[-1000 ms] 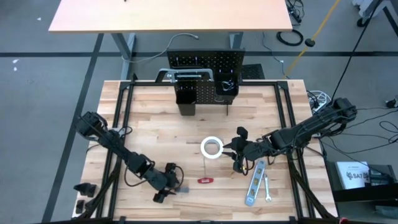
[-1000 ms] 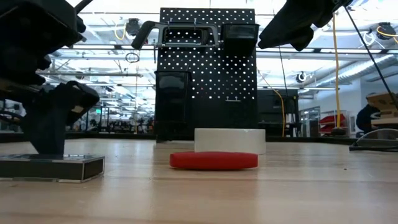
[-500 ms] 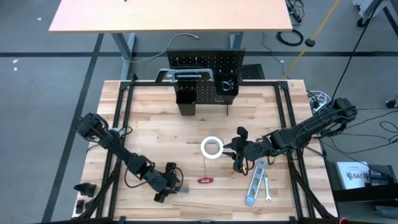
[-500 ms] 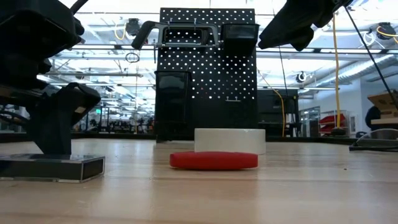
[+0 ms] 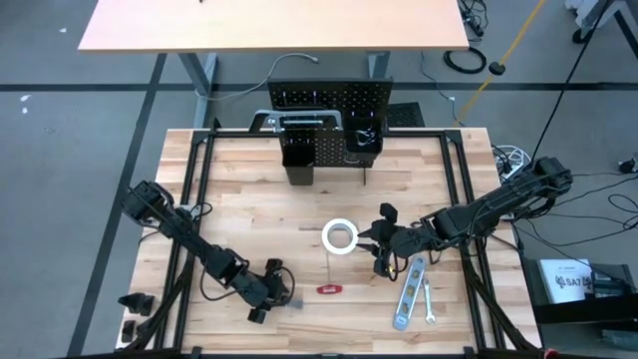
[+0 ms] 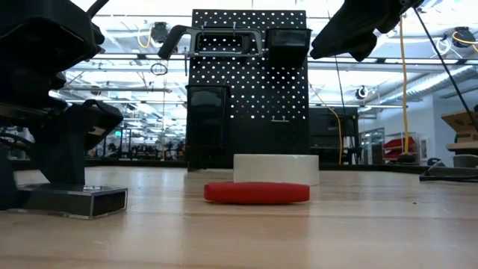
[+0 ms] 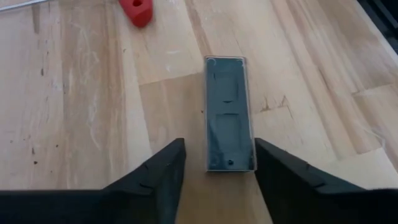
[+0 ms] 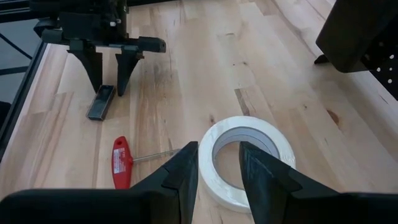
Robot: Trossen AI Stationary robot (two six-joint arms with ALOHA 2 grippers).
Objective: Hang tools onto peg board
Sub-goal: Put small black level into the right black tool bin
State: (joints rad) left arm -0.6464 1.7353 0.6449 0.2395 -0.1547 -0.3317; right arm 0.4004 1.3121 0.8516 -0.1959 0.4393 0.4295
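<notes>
Left fingers [image 7: 214, 171] stand apart astride a small dark block [image 7: 229, 112] on the table [image 5: 259, 199] — only the right wrist view shows right fingers [image 8: 219, 163] apart over the tape [image 8: 244, 152] — peg board [image 5: 329, 110] at the far edge.

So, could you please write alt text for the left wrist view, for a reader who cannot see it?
The left gripper hangs with open jaws on either side of a small dark rectangular block that lies flat on the wooden table. The end of a red-handled tool shows further off.
</notes>
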